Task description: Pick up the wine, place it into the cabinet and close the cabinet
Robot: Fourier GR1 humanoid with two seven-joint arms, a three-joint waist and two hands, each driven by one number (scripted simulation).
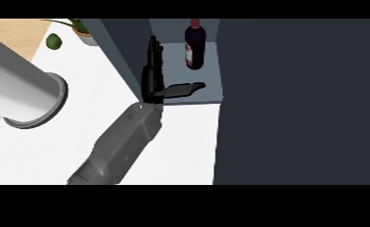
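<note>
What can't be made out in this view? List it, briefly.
Head view only:
1. The right hand: nowhere in view.
2. The wine bottle: its top is cut off by the upper edge, and its label is too small to read.
3. The cabinet: whatever lies behind the dark panel is hidden.
4. The grey cylinder: cut off by the left edge, so it is unclear what it is.
5. The left hand: open, hiding the cabinet wall behind it.

No words or numbers can be read anywhere; the wine bottle (194, 39) at upper centre carries a pale label, its print illegible.

Grey forearm (123, 143) (black fingers (154, 57))
</note>
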